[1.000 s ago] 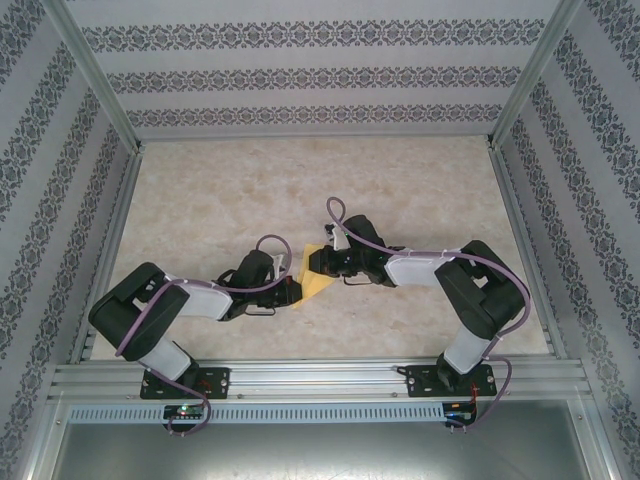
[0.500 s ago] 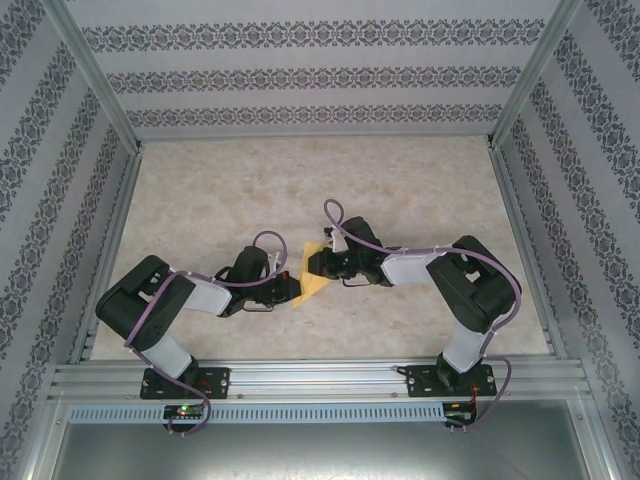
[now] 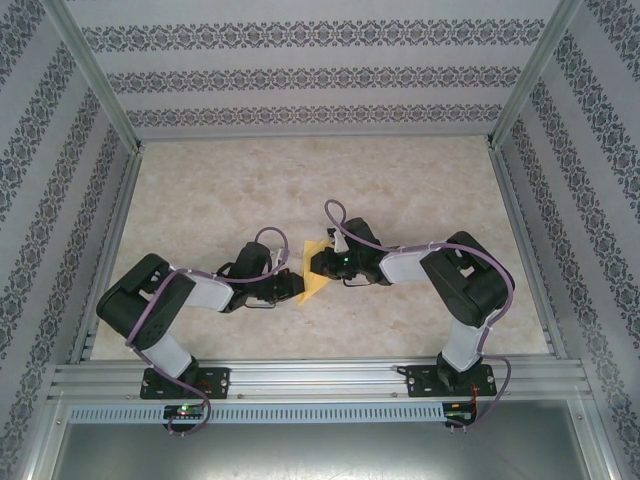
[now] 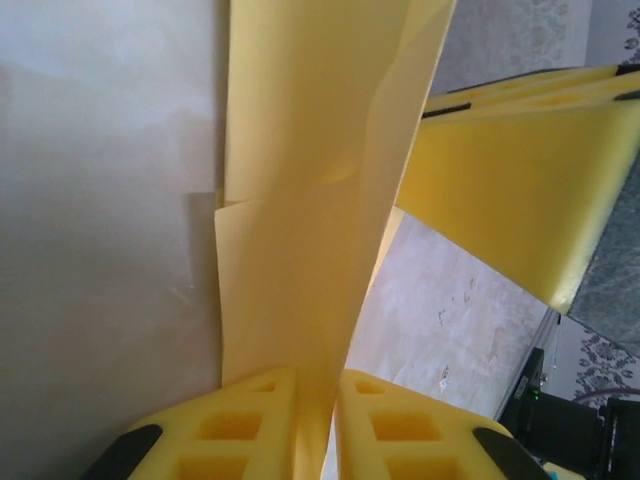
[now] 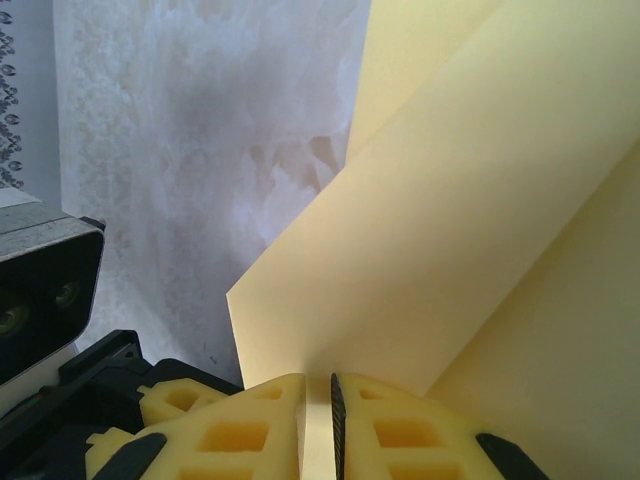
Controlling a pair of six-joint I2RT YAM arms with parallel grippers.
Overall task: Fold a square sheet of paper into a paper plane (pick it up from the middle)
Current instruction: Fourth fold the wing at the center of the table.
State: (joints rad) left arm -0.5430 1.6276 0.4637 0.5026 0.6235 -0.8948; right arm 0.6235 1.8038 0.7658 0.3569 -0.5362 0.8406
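Clearly, right fingers [image 5: 283, 405] pinch the paper [image 5: 450, 250]; left fingers [image 4: 285, 445] flank it.

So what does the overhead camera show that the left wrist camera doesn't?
Overhead: the whole layout, with the left gripper and right gripper reaching in from opposite sides and meeting mid-table. Left wrist: close up, the folded layers and creases of the yellow paper running down between that gripper's fingers. Both: that paper between the two grippers.

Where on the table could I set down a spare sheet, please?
The far half of the table, up to the back wall, is bare; so is the near patch between the left arm and right arm. Crowded just beyond, where the right jaws pinch the yellow paper sheet.
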